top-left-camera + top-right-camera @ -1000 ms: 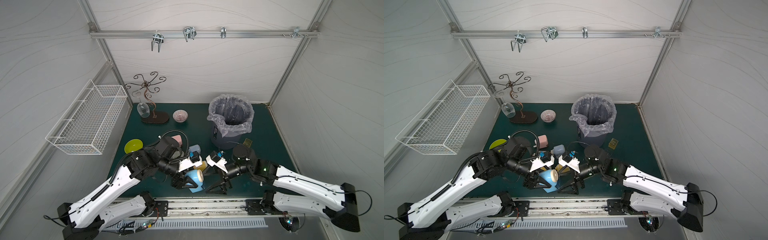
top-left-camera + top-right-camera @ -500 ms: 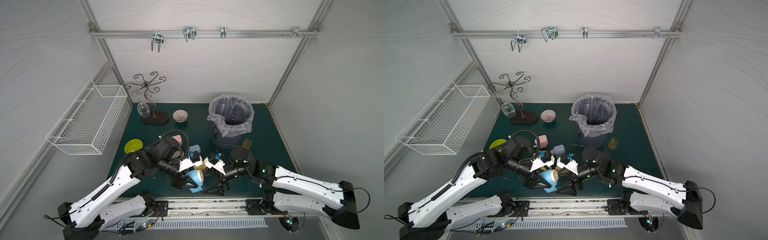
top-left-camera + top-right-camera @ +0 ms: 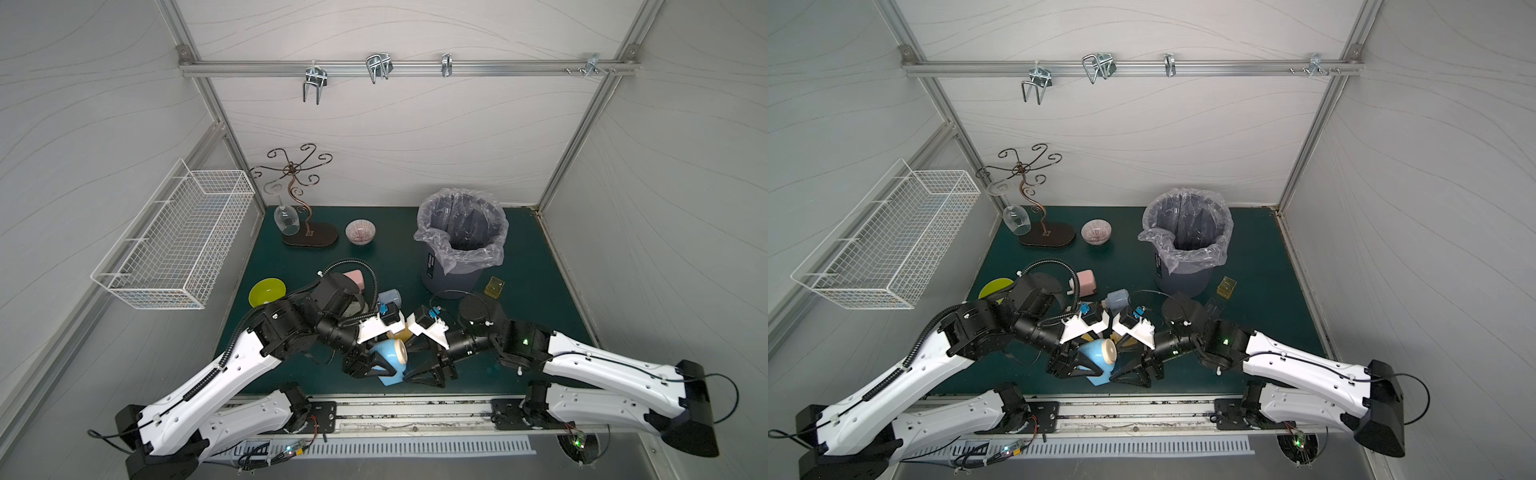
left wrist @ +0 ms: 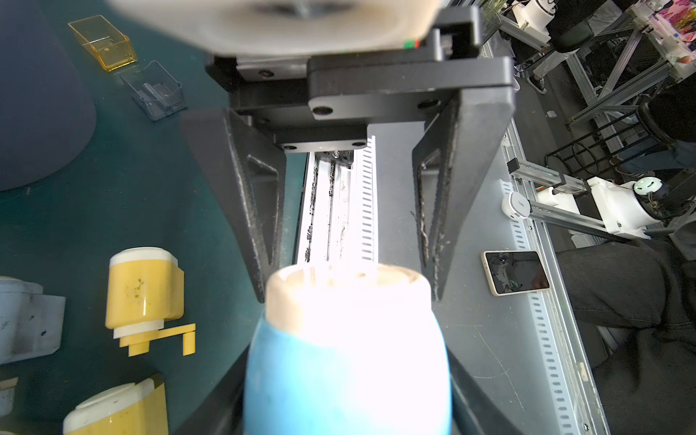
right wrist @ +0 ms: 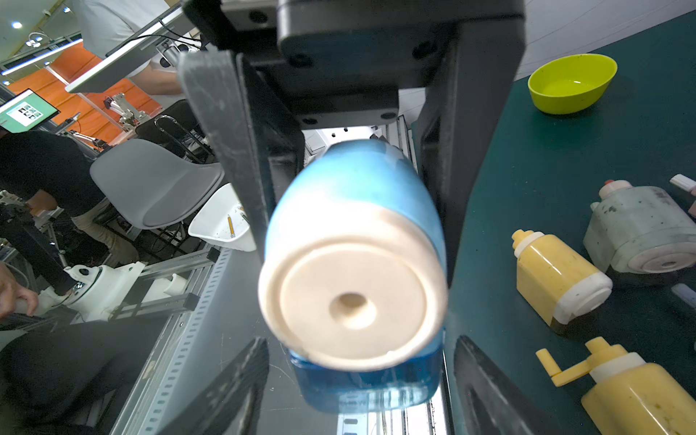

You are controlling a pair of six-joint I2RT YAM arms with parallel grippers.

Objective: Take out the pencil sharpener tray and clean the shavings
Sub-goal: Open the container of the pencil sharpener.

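My left pincer (image 3: 374,368) is clamped across the smooth, egg-shaped blue body of the pencil sharpener (image 3: 390,355). It holds it near the front edge of the worktop (image 3: 540,291), matte cream face towards my right pincer (image 3: 409,363). That one stands open, a finger on each side of the clear blue tray (image 5: 361,388) seated under the body, touching neither side. Shavings I cannot make out. Two glossy yellow sharpeners (image 5: 557,278) lie just behind. Bare green surface runs towards the front right corner.
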